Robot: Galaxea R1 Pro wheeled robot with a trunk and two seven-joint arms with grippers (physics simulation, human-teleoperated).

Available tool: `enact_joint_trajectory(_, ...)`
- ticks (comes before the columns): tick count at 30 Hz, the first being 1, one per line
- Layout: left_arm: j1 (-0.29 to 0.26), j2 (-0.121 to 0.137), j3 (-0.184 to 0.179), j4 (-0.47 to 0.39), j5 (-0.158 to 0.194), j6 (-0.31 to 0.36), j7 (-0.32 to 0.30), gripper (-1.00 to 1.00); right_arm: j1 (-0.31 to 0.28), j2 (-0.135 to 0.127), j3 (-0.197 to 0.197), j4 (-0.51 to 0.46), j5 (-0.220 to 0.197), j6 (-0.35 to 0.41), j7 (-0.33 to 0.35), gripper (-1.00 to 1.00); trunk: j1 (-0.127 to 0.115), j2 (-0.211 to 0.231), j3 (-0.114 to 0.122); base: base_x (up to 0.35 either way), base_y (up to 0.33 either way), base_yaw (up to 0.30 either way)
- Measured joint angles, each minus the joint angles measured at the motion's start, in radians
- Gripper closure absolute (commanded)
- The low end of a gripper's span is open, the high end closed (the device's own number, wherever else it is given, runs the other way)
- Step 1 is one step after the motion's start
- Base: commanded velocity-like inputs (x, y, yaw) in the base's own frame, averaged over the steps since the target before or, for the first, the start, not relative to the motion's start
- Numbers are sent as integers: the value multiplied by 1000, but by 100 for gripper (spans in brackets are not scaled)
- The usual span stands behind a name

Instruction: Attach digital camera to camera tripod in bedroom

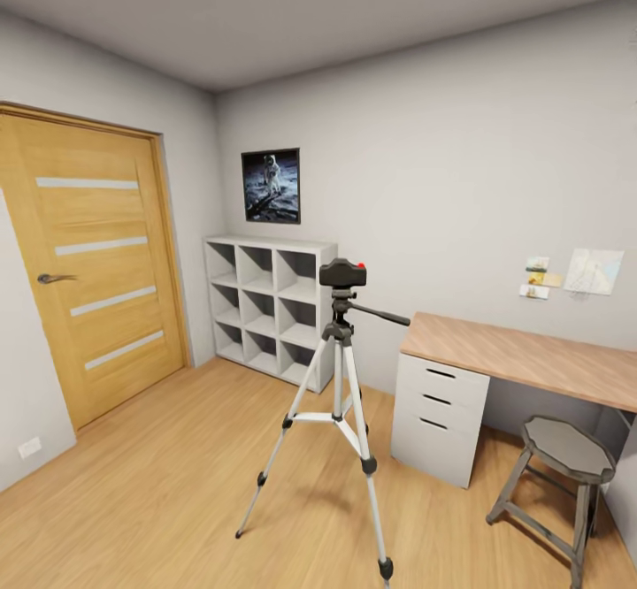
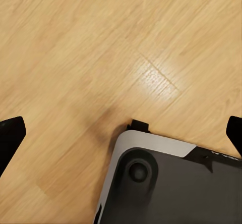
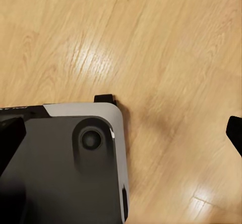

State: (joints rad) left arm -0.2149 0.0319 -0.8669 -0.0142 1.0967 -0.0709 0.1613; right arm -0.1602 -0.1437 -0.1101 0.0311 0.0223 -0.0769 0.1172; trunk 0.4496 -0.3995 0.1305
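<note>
Bedroom, plank floor [image 1: 150, 501], robot stands back from everything. Largest first: one wood door [image 1: 93, 262], one white cube shelf [image 1: 270, 310] with nine cubbies in a three-by-three grid, one desk [image 1: 531, 355] with a white drawer unit showing three drawers, one grey stool [image 1: 566, 452] just beside it.

One camera tripod [image 1: 341, 403] mid-floor between shelf and desk — three silver legs spread, black feet on the planks, one pan handle poking toward the desk. Looks light and top-heavy, so my guess is a sideways knock would tip it; best steadied at the centre column under the head, not by a leg.

One digital camera [image 1: 342, 272] — already sitting on the tripod head, red button up; whether it's actually locked on can't be told from here. Small, rigid, smooth black shell, likely slippery and a bit fragile; take it across the flat sides of the body, clear of the button.

Left claw [image 2: 121, 133] spread wide, holding nothing, pointing at floor over the robot's base [image 2: 171, 183]. Right claw [image 3: 121, 133] likewise spread and bare.
</note>
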Motion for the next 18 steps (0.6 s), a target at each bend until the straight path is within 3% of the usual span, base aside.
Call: enact_joint_trajectory(18, 0, 0, 5, -1, 0, 0, 0, -100, 0, -2, 3, 0, 3, 5, 0, -100, 0, 0, 20, 0, 0, 0)
